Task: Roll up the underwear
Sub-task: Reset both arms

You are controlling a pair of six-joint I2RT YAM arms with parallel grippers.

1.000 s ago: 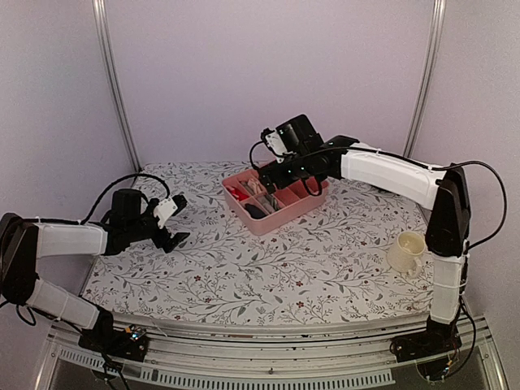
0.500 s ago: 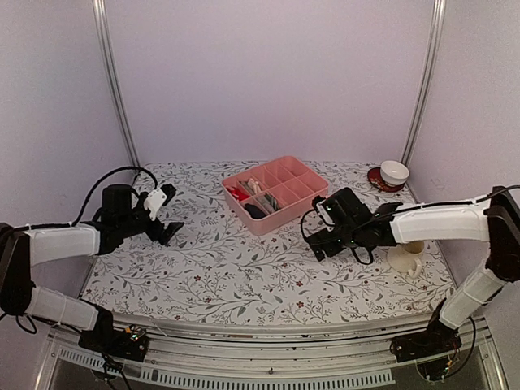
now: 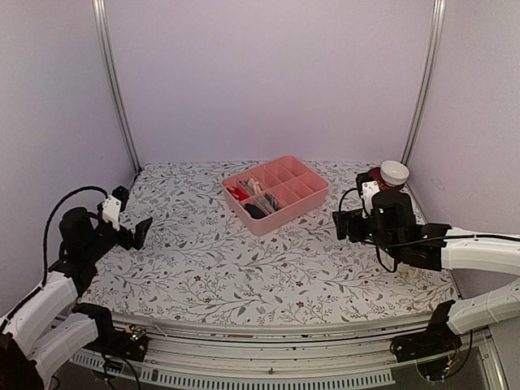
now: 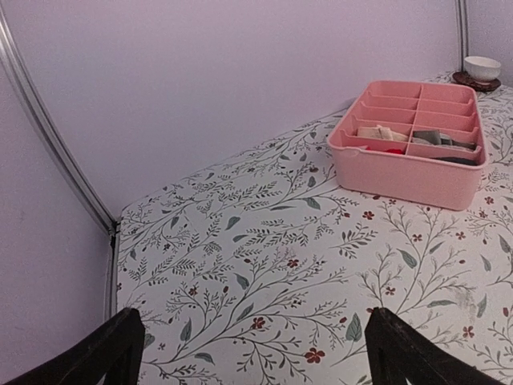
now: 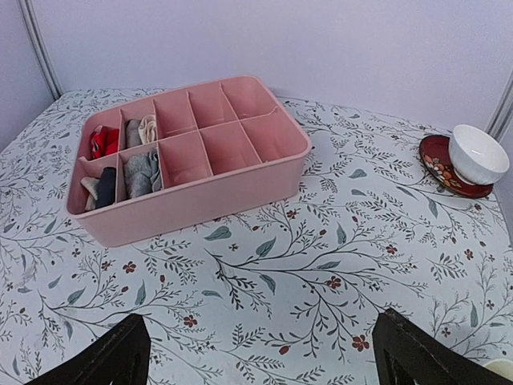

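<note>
The underwear shows as a grey cloth bundle [image 5: 143, 172] in a front compartment of the pink divided tray [image 5: 200, 204], with a smaller grey piece [image 5: 132, 132] one compartment behind it. From the left wrist view the grey cloth [image 4: 437, 138] sits low inside the tray [image 4: 401, 172]. My left gripper [image 3: 134, 215] hangs open over the left side of the table, well away from the tray [image 3: 276, 218]. My right gripper [image 3: 348, 201] is open to the right of the tray, apart from it. Both pairs of fingers [image 4: 120, 341] [image 5: 397, 341] are spread wide with only tablecloth between them.
Red [image 5: 103, 143], cream [image 5: 148, 127] and dark [image 5: 106, 186] cloth items fill other left-end compartments. A white bowl on a red saucer [image 3: 394, 172] stands at the back right. Walls and metal posts close in the left, back and right sides of the table.
My right arm has drawn back from above the tray to the right near side of the table. My left arm has pulled back toward the left near corner. Both grippers stayed open.
</note>
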